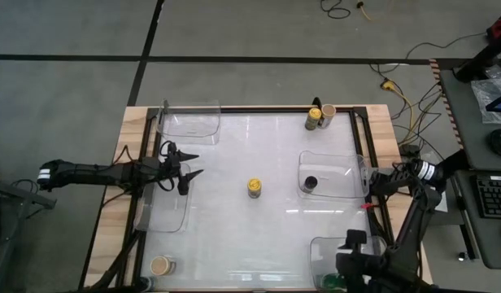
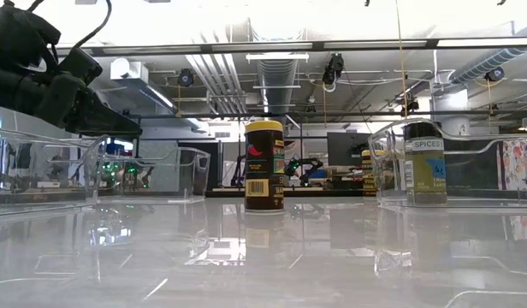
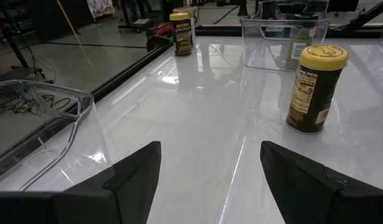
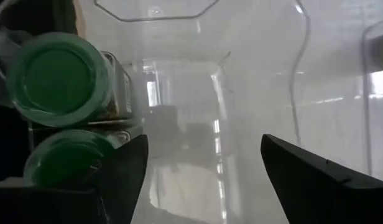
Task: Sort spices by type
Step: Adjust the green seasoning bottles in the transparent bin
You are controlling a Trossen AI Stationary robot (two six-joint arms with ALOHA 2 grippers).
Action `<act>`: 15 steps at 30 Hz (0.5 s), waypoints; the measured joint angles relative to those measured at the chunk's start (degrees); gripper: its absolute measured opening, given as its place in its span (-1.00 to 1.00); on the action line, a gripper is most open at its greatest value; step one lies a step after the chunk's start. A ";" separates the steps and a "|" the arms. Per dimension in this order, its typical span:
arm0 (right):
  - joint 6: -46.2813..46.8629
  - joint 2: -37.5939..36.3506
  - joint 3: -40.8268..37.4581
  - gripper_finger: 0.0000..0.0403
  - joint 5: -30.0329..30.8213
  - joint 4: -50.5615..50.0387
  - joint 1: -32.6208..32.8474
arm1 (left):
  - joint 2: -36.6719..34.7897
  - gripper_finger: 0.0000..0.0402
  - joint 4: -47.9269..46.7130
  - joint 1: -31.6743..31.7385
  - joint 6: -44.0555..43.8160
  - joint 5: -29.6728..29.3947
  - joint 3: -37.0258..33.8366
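A yellow-lidded spice jar stands upright mid-table, ahead of my open left gripper, which hovers at the table's left and touches nothing. A black-lidded jar stands in the right clear tray. At the far edge a yellow-lidded jar and a tan-lidded jar stand together. Another tan-lidded jar stands at the near left corner. My open right gripper points down over the near-right tray, beside two green-lidded jars.
Two more clear trays stand at the far left and the left, next to my left arm. A raised dark frame runs round the glossy white table top. Bare table lies around the middle jar.
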 joint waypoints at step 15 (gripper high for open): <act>-1.31 -0.02 -0.38 0.47 0.51 1.20 0.00 | 0.00 0.30 -0.03 0.01 -0.01 0.00 0.01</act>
